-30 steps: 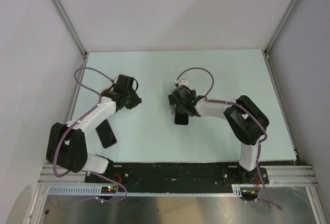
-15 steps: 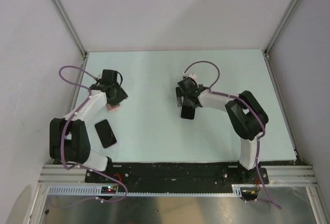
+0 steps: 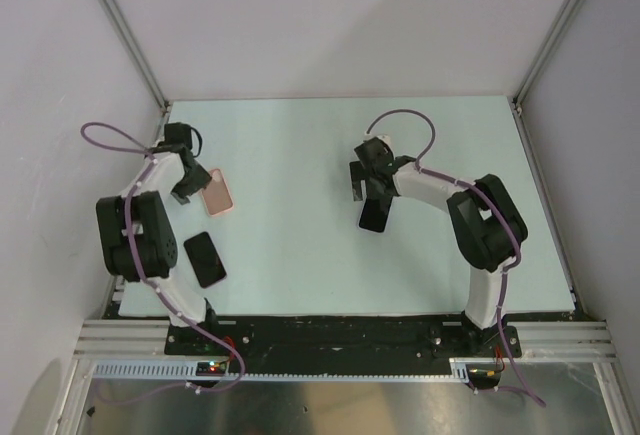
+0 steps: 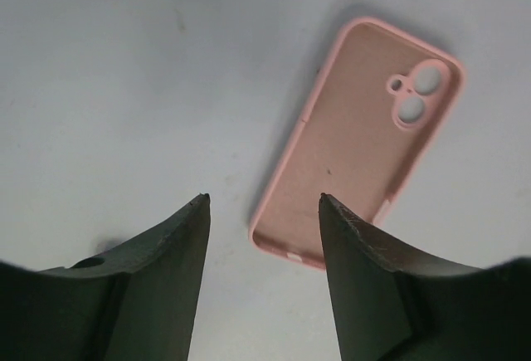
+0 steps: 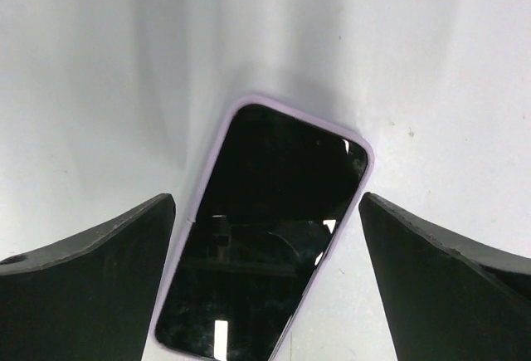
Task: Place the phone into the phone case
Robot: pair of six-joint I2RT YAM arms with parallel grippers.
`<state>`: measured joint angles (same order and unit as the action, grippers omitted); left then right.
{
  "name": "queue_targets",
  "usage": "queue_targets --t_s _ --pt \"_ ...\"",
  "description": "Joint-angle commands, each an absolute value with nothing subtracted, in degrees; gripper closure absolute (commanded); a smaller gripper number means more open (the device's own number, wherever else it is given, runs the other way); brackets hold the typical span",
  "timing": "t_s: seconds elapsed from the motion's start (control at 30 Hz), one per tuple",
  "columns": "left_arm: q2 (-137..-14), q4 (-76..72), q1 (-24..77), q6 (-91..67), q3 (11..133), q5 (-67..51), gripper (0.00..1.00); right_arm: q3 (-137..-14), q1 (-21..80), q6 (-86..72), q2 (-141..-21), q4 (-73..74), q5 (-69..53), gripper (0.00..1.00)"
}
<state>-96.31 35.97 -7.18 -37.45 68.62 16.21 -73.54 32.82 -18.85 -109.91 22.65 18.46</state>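
Two grippers open, three flat items on the table (image 3: 300,145).
Left gripper (image 4: 264,198): jaws partly apart, nothing between them. The phone case (image 4: 357,141) lies hollow side up at 1 o'clock of the fingertips. The phone (image 3: 205,259) lies bare at 6 o'clock of the case, apart from it. Right gripper (image 5: 266,197): jaws wide, straddling a lilac-rimmed handset (image 5: 274,236) whose near end is cut off; contact unclear.
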Motion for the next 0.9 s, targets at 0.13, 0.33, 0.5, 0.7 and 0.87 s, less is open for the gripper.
queue_targets --t_s 0.13,0.33,0.5,0.7,0.87 --pt "-105.51 37.45 -7.71 -32.52 73.47 14.05 0.4 -77.29 31.79 -17.96 -109.42 24.73 15.33 0.01" --pt "-108.2 37.79 -7.73 -31.72 74.95 14.02 0.47 -77.0 31.9 -19.05 -107.75 24.4 14.82 0.01" --pt "-108.88 38.13 -7.12 -32.61 74.38 14.44 0.84 -76.72 32.34 -19.91 -104.79 25.84 15.89 0.01" --pt "-106.74 38.16 -4.4 -37.8 72.11 12.69 0.99 -75.7 33.59 -20.29 -101.89 26.7 16.35 0.01" --pt "-97.5 38.01 0.35 -47.75 66.14 10.85 1.0 -74.1 35.07 -21.06 -98.94 27.0 16.12 0.01"
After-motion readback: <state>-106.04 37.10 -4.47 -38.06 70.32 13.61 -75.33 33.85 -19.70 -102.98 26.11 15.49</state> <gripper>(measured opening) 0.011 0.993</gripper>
